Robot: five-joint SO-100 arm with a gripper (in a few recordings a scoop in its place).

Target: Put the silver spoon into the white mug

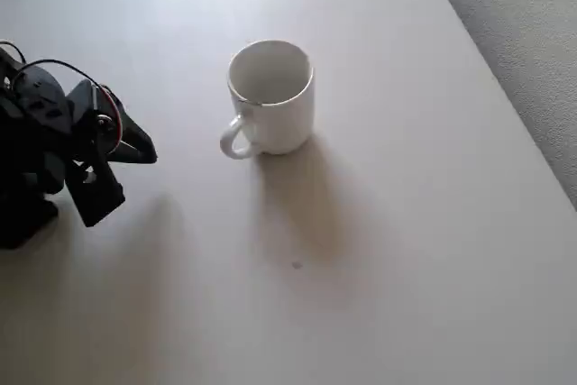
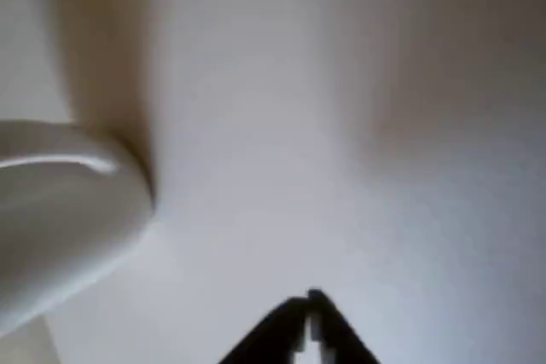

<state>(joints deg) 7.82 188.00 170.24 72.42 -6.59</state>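
Observation:
The white mug [image 1: 270, 96] stands upright near the middle of the pale table [image 1: 406, 223], its loop handle pointing to the lower left. Its white inside has a faint dark mark near the front rim; the silver spoon is hidden or out of view. My black gripper [image 1: 149, 152] rests at the left edge of the overhead view, left of the mug and apart from it. In the wrist view the mug [image 2: 60, 210] is a blurred white shape at the left, and the gripper [image 2: 309, 313] at the bottom is shut with nothing between its fingers.
The table's right edge runs diagonally at the top right, with grey carpet [image 1: 523, 42] beyond it. A tiny dark speck [image 1: 297, 265] lies on the table below the mug. The arm's black body and wires [image 1: 36, 132] fill the left edge.

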